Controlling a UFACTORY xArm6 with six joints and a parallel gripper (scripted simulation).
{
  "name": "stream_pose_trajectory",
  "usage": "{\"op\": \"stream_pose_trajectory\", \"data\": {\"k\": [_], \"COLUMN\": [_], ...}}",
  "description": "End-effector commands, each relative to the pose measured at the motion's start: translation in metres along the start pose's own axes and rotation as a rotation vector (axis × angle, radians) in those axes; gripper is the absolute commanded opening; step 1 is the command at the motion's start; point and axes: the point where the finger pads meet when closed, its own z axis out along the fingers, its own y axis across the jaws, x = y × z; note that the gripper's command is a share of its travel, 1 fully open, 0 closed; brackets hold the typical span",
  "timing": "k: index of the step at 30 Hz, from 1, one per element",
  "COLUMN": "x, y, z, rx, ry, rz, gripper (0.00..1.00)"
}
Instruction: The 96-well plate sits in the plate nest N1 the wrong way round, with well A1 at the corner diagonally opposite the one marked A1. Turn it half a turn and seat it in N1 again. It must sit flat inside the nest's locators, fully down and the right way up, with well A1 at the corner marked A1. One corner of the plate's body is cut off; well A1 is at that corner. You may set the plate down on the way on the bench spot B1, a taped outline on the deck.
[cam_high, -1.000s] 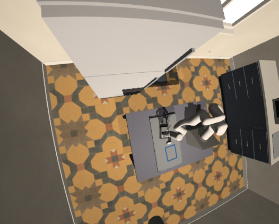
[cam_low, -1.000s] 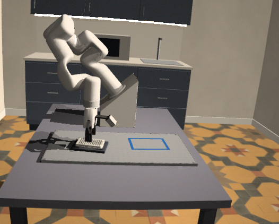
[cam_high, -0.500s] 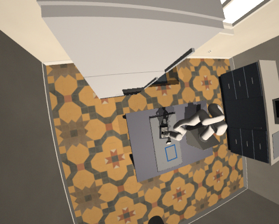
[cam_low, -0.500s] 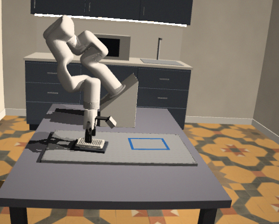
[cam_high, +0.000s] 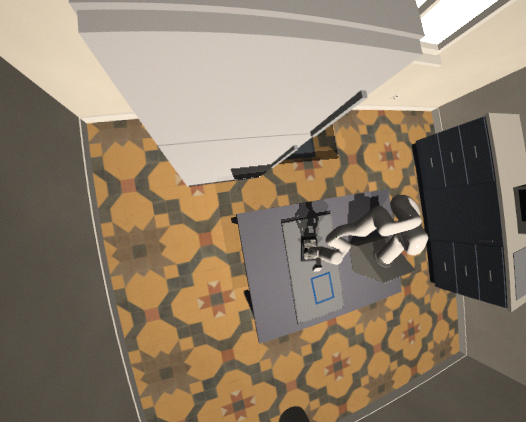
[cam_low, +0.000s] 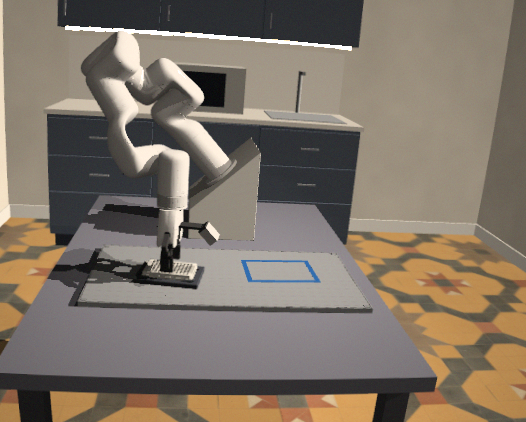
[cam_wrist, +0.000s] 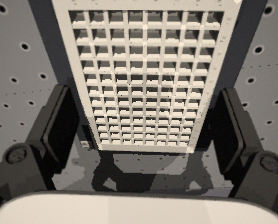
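Note:
The white 96-well plate (cam_wrist: 147, 75) (cam_low: 172, 275) sits in the dark plate nest N1 at the left of the grey deck; it also shows in the exterior view (cam_low: 172, 270) and from above (cam_high: 311, 250). My gripper (cam_wrist: 143, 103) is open and low over the plate, one dark finger on each long side of the plate's near end, with gaps between the pads and the plate. In the exterior view the gripper (cam_low: 169, 260) stands upright at the plate's left part. I cannot make out the cut corner.
The blue taped outline B1 (cam_low: 280, 271) lies on the deck to the right of the nest, and shows from above (cam_high: 322, 288). The arm's wedge-shaped base (cam_low: 235, 192) stands behind the deck. The perforated deck (cam_low: 225, 282) lies on a grey table.

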Motion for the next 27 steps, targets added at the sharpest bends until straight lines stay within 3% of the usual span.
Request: {"op": "stream_pose_trajectory", "data": {"k": [1, 27], "x": [0.0000, 0.0000], "y": [0.0013, 0.0013], "z": [0.0016, 0.0103], "rx": [-0.003, -0.003], "ry": [0.001, 0.000], "rz": [0.001, 0.001], "gripper": [1.00, 1.00]}}
